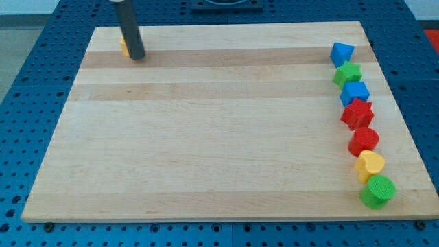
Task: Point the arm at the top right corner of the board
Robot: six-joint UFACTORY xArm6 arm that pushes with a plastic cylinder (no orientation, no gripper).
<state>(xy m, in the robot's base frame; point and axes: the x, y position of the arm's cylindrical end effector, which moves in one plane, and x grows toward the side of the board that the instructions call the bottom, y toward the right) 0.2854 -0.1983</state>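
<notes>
My tip [137, 56] rests on the wooden board [206, 123] near its top left corner. A yellow block [123, 46] sits just left of the rod, mostly hidden behind it. Down the board's right edge runs a column of blocks: a blue triangular block [341, 53] nearest the top right corner, a green star [348, 73], a blue cube [355, 92], a red star [357, 113], a red round block [363, 140], a yellow block [370, 165] and a green cylinder [378, 191]. My tip is far to the left of this column.
The board lies on a blue perforated table [27, 82] that shows on all sides. A dark fixture [226, 3] sits beyond the board's top edge.
</notes>
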